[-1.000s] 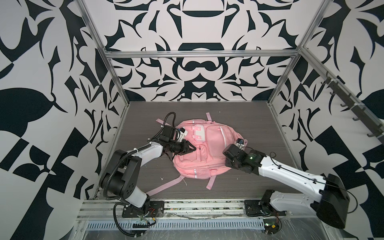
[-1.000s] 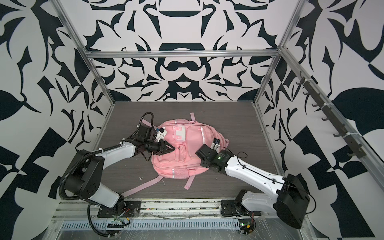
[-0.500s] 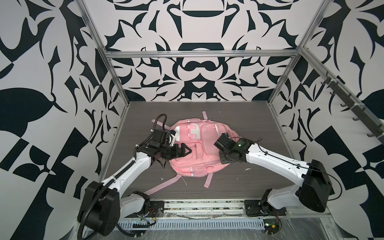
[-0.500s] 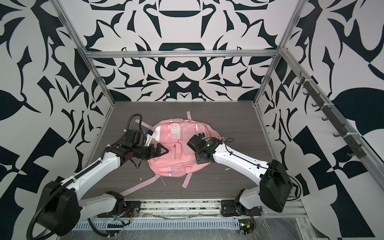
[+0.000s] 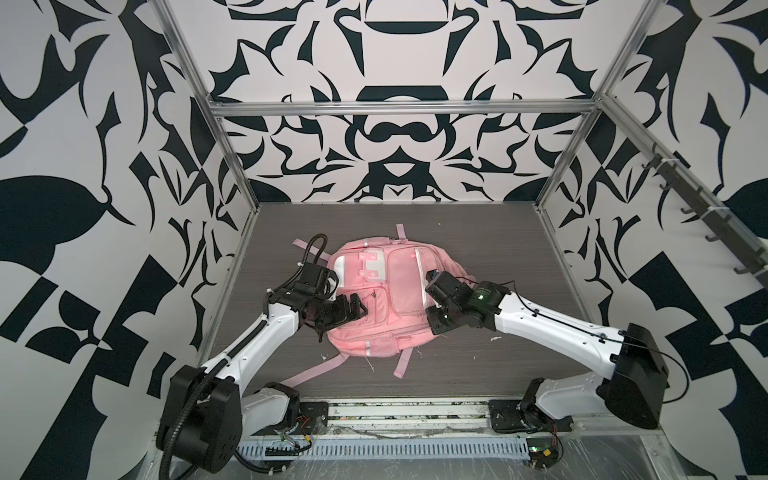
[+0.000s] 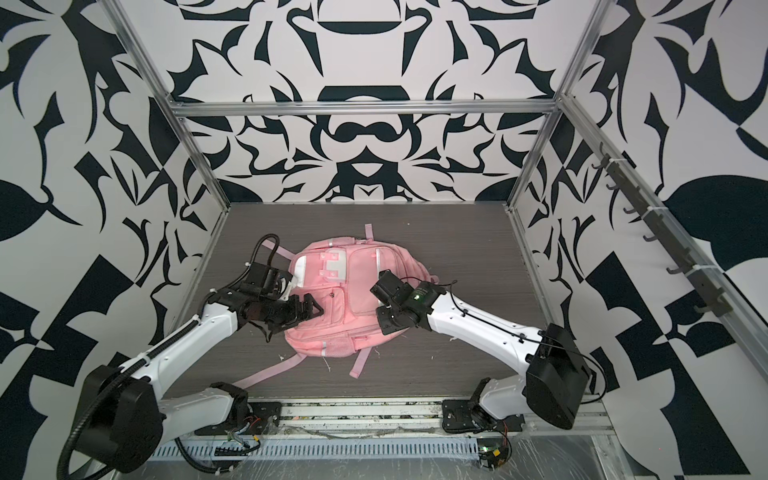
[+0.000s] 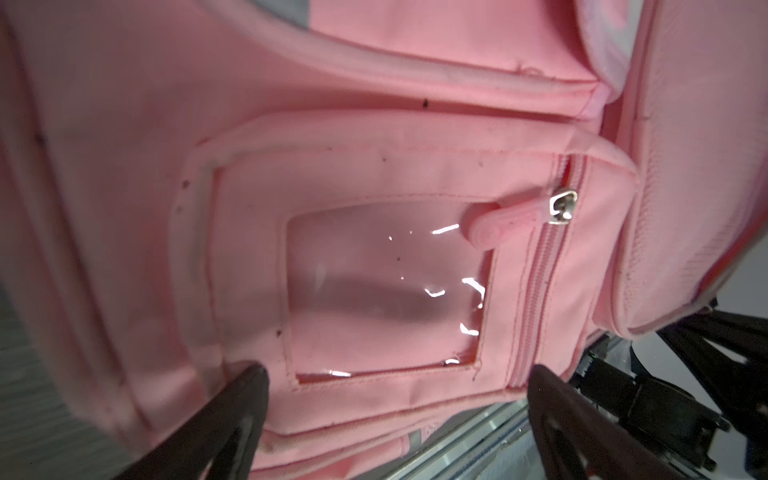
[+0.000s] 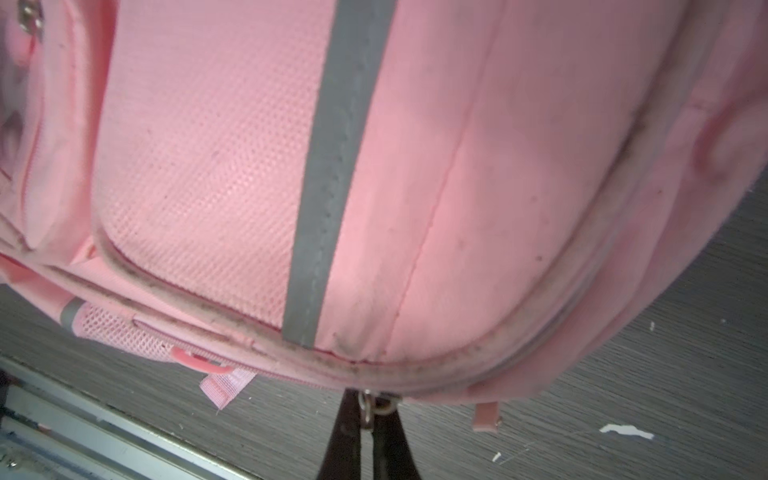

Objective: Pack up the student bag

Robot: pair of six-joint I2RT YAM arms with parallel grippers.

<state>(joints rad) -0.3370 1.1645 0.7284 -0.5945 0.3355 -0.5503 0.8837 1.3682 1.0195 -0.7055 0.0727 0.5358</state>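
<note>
Since a second ago my left end effector (image 5: 362,309) has sprung wide, its fingers now spread over the clear-window pocket (image 7: 386,282) on the left side of the student bag (image 5: 401,286), which lies flat mid-tabletop (image 5: 498,245). My right end effector (image 8: 368,419) is pressed together, pinching a metal zipper ring (image 8: 375,405) on the bag's right side.

both top views look steeply down from high above the student bag (image 5: 386,299), side by side, sharing the whole table (image 5: 478,249). each wrist camera faces the student bag's pink fabric from very close.
</note>
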